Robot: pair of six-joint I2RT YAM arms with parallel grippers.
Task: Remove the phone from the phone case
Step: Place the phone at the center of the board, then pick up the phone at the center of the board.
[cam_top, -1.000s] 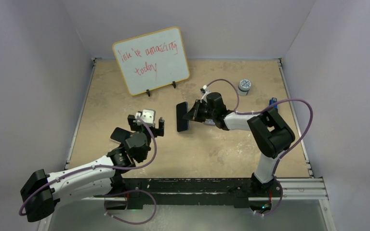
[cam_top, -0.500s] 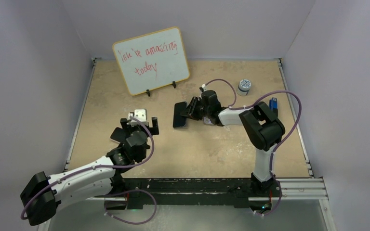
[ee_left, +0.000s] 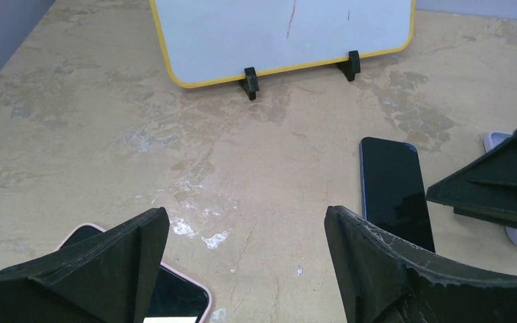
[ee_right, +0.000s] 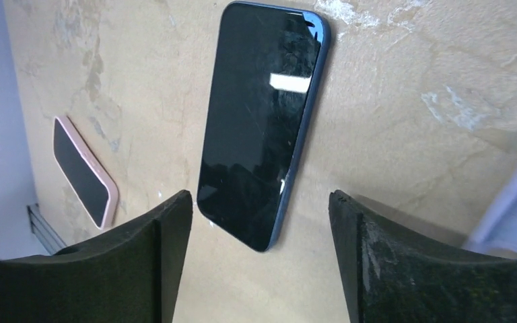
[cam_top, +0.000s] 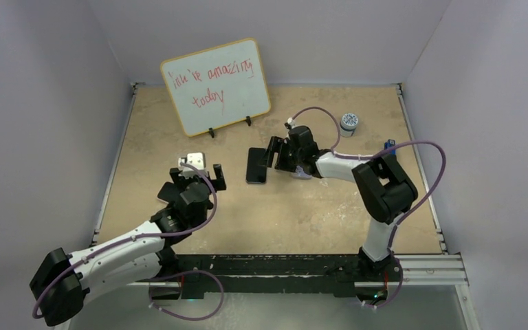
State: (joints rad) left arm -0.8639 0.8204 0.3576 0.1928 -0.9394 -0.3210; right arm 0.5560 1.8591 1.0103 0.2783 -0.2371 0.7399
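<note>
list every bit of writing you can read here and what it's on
"amazing today": red marker on the whiteboard; the word before it looks like "you're", but it is not clear.
Jar: it has a label, too small to read.
Blue phone and pink case: no text shows.

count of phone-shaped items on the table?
2. A bare dark phone lies flat mid-scene. A pink case lies flat to its left, nearer the front edge, dark inside; cannot tell whether it is empty. No others show, though the arms may hide something.
</note>
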